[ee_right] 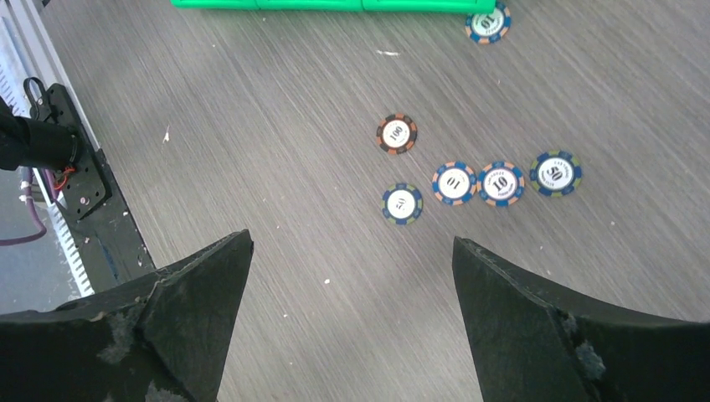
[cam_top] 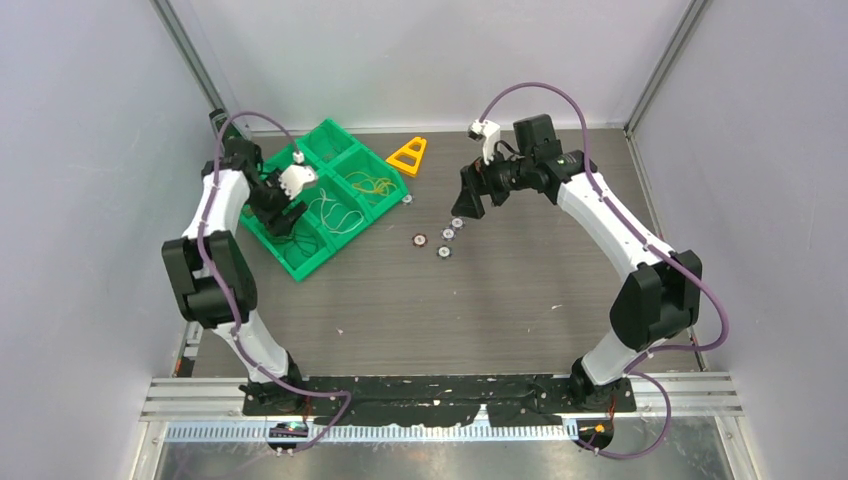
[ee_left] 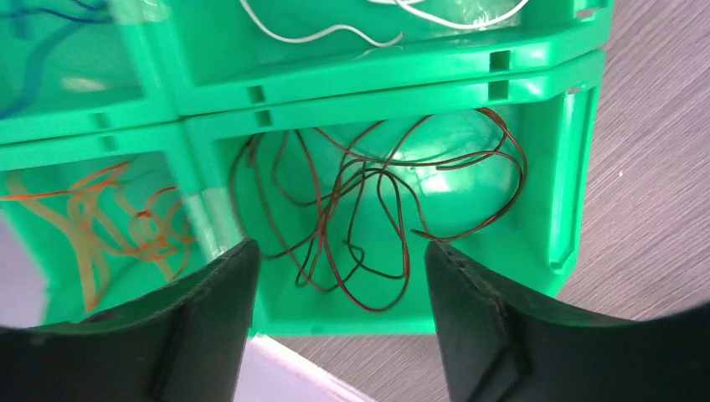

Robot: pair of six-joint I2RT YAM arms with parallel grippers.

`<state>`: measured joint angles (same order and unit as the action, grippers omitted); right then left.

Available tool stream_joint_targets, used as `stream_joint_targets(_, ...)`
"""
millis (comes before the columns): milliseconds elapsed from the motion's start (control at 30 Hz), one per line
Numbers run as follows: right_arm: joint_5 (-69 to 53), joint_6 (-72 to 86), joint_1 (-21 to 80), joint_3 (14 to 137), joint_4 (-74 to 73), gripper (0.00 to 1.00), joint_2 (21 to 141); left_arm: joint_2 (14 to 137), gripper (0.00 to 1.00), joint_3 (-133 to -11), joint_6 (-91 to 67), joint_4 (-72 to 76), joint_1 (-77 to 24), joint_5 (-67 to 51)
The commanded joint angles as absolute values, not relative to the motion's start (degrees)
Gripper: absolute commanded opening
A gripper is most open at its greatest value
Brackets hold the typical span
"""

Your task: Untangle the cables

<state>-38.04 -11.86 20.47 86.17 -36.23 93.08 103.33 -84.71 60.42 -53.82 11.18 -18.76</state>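
The cables lie sorted in a green compartment tray [cam_top: 300, 262]. In the left wrist view a dark brown and red bunch [ee_left: 368, 209] fills one compartment, orange wires [ee_left: 100, 218] lie in the one to its left, white wire [ee_left: 335, 33] and blue wire [ee_left: 42, 50] lie in those beyond. Yellow wires [cam_top: 375, 184] show in a far compartment in the top view. My left gripper [ee_left: 339, 260] is open and empty, hovering above the brown bunch. My right gripper [ee_right: 352, 247] is open and empty above the bare table, apart from the tray.
Several poker chips [ee_right: 456, 182] lie on the wooden table [cam_top: 500, 300] to the right of the tray, also seen from above [cam_top: 445, 238]. A yellow triangular stand [cam_top: 409, 156] sits behind them. The enclosure's grey walls surround the table.
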Motion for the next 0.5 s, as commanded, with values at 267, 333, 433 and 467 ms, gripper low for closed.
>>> stream_joint_targets(267, -36.7, -12.6, 15.2, 81.3, -32.3, 0.99, 84.2, 84.1, 0.99, -91.6, 44.8, -50.2, 6.9, -15.2)
stream_joint_targets(333, -35.0, -12.6, 13.0, 80.4, -31.7, 1.0, 82.4, 83.8, 1.0, -95.6, 40.2, -52.8, 3.8, -14.6)
stream_joint_targets(433, -31.7, -12.4, 8.7, 79.1, -31.3, 0.96, 79.9, 83.7, 1.0, -100.2, 32.6, -54.4, -2.3, -12.1)
stream_joint_targets(467, -31.2, -12.0, 7.8, 78.0, -31.3, 0.96, 79.4, 83.4, 1.0, -100.4, 27.4, -52.9, -4.1, -10.6)
